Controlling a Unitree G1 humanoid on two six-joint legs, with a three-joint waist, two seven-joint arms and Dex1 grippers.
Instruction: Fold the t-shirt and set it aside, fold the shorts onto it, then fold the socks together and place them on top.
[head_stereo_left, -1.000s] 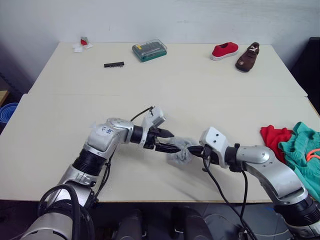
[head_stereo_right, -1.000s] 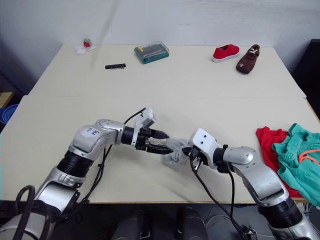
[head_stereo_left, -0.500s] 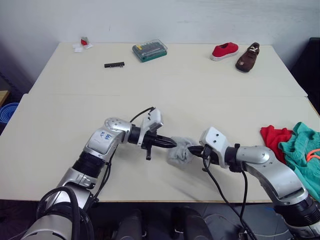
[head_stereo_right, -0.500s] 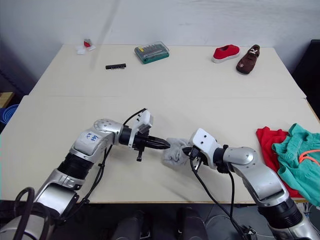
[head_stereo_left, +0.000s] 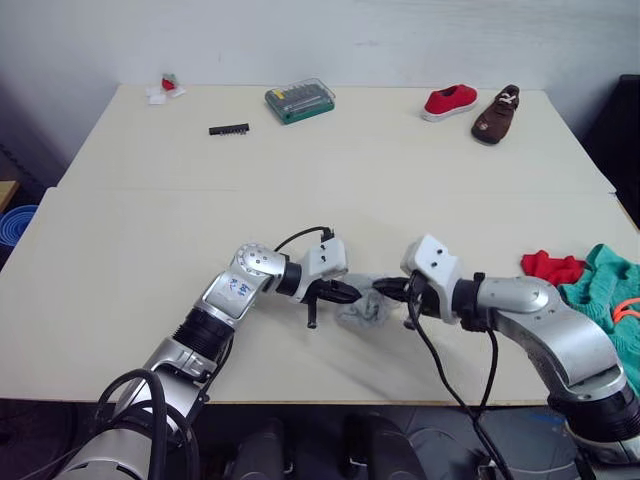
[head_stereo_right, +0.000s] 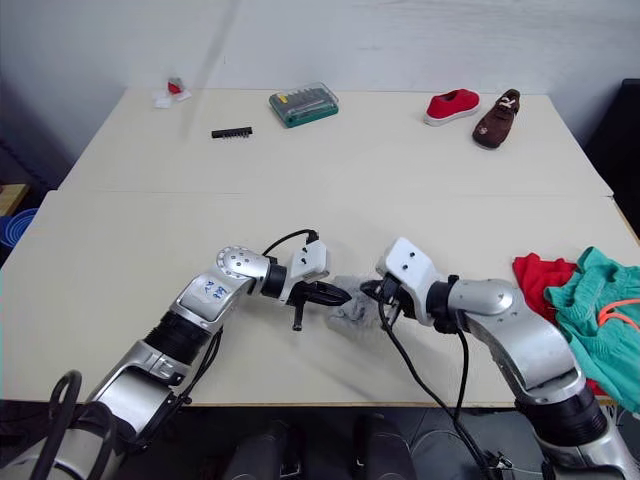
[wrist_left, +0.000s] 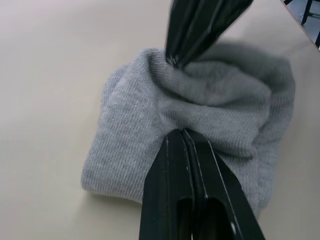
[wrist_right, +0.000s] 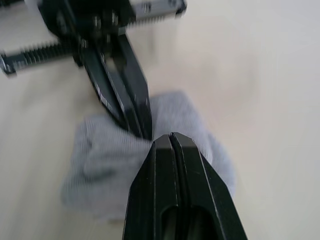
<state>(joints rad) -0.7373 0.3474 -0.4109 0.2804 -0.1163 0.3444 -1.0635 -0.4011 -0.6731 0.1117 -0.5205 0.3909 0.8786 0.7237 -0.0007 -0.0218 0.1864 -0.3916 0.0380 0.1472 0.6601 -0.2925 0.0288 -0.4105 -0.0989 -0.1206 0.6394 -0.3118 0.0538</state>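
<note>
Socks (head_stereo_left: 364, 313) lie near the table's (head_stereo_left: 140, 240) front edge, middle. T-shirt (head_stereo_left: 552, 268) and shorts (head_stereo_left: 608, 300) lie at the right edge. Two shoes (head_stereo_left: 472, 108) sit toward the back right corner.

Grey socks (head_stereo_left: 362, 313) bunched between both pincers

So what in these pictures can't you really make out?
- The socks: a bunched grey wad; both pincers' fingers press into it, so one sock or two cannot be told.
- The t-shirt: mostly under the shorts, which the eye views' right edge cuts off.
- The small red and white thing at the table's far corner: too small to identify.
- The contents of the green case: too small.
</note>
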